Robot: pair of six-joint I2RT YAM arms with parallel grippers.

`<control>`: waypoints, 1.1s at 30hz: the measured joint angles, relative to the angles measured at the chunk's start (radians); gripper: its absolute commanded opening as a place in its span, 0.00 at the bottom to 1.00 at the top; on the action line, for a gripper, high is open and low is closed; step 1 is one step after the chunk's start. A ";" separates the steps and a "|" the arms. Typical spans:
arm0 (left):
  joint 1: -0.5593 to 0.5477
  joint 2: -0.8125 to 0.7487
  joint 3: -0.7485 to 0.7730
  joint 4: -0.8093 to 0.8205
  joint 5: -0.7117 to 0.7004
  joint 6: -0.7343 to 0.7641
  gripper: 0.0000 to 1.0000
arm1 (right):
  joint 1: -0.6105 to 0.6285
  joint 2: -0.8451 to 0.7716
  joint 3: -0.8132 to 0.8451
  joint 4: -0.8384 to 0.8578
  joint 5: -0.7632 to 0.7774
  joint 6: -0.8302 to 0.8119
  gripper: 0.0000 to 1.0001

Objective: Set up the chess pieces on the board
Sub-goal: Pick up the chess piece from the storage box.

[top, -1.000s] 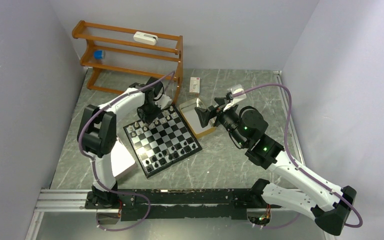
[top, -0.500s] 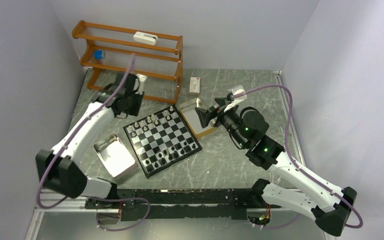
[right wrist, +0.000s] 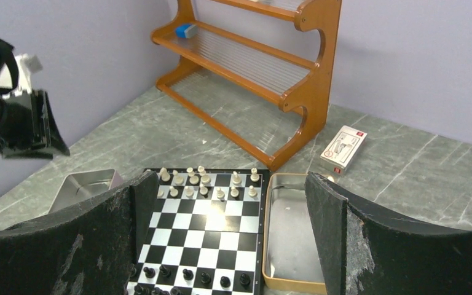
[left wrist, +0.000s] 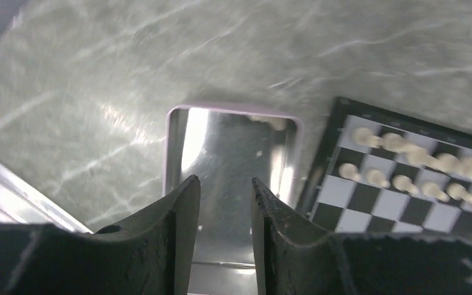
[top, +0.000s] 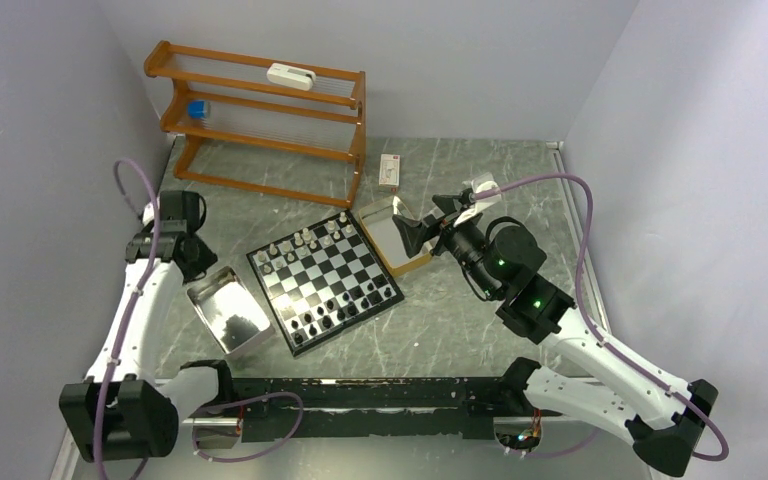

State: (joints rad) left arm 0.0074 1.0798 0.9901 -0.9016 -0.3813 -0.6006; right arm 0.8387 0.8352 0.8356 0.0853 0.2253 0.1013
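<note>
Chess pieces (top: 305, 241) line both ends of the board (top: 328, 272). Left gripper (left wrist: 224, 193), fingers slightly apart and empty, hangs over a metal tray (left wrist: 169, 153), we reckon for stragglers. Right gripper (right wrist: 228, 190) is spread wide, empty.

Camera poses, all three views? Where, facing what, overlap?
Top external: above, behind the robot, looking down on the board; left arm and right arm show.
Left wrist: looks down past the left end effector at the silver tray, board edge.
Right wrist: looks across past the right end effector toward the wooden rack.
Shared: all show the board.
</note>
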 measured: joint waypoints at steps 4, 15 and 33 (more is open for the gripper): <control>0.107 -0.011 -0.137 -0.016 0.031 -0.117 0.36 | 0.000 0.000 0.000 0.000 -0.001 0.000 0.94; 0.147 -0.093 -0.381 0.132 0.157 -0.415 0.39 | 0.001 -0.005 -0.007 0.006 0.000 0.000 0.94; 0.148 -0.079 -0.528 0.441 0.129 -0.788 0.45 | 0.001 0.014 -0.008 0.017 0.000 -0.001 0.94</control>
State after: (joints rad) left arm 0.1555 1.0012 0.4618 -0.4606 -0.2520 -1.3888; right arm 0.8394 0.8497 0.8276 0.1020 0.2253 0.1001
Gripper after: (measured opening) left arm 0.466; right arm 0.942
